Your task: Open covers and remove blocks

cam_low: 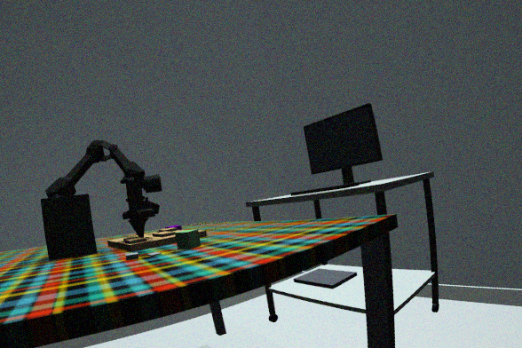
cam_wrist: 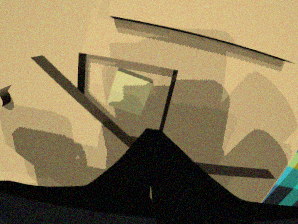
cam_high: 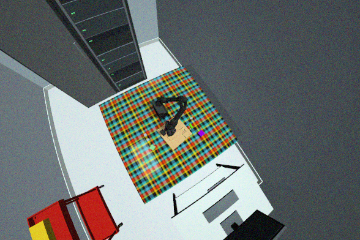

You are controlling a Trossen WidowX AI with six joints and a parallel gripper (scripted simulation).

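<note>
A black robot arm lowers its clenched, empty end effector over the wooden puzzle board. Beside the board on the plaid worktop lie a pale green block and a purple block; a pale yellow-green block sits within a well in the board.

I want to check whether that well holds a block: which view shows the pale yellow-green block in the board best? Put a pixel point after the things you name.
Wrist: it shows the block (cam_wrist: 129, 95) inside its framed well. Top and exterior don't let me make it out.
</note>
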